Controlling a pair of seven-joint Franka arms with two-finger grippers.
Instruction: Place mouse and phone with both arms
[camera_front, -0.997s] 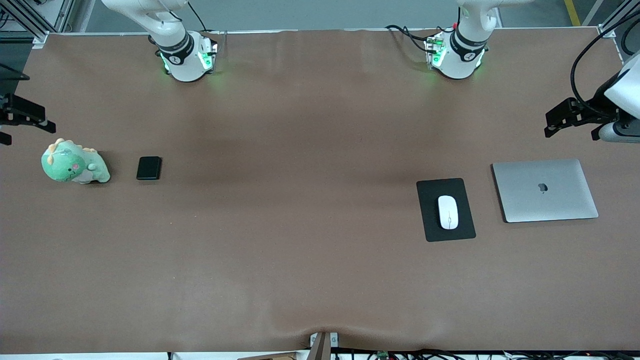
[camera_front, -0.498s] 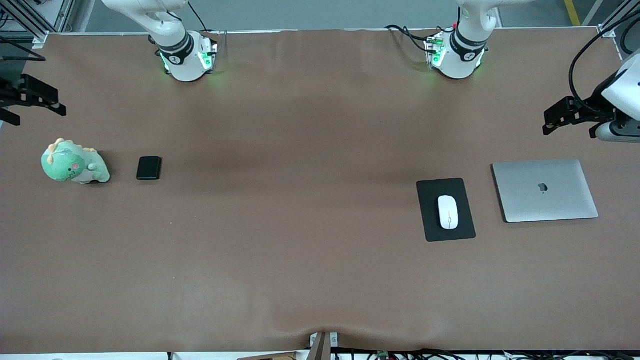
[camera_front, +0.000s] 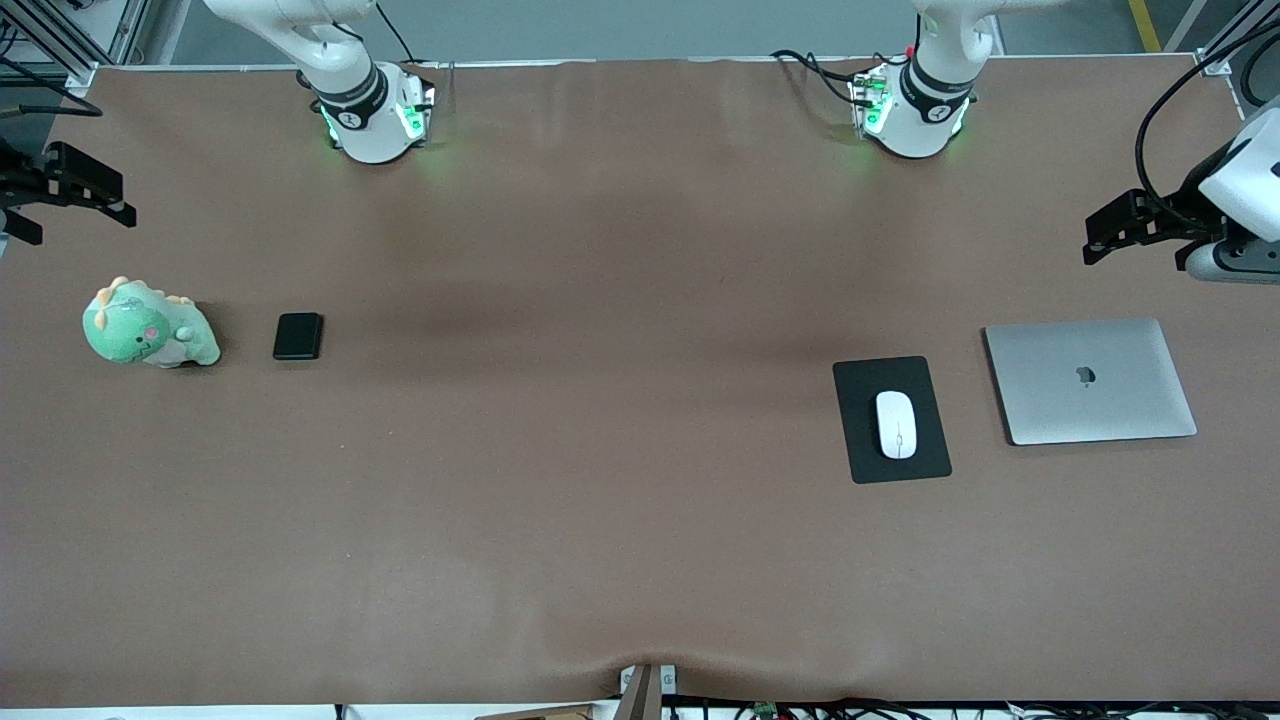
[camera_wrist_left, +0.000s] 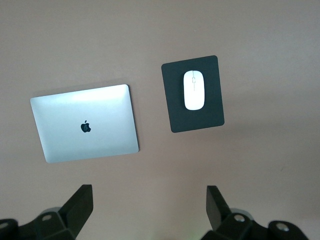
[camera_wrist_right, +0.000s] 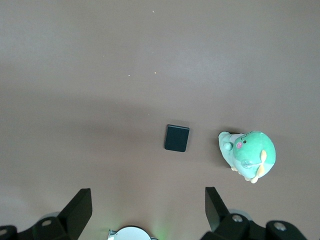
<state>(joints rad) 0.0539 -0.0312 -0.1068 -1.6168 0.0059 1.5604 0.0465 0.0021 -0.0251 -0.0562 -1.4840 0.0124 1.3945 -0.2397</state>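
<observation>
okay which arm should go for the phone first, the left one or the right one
Probably the right. The phone lies toward the right arm's end of the table, beside the green plush dinosaur, and the open right gripper hangs up over that end. The open left gripper hangs by the laptop, at the left arm's end.

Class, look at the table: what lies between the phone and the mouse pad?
Nothing. The front view shows only bare brown table between the phone and the mouse pad, which carries the mouse.
</observation>
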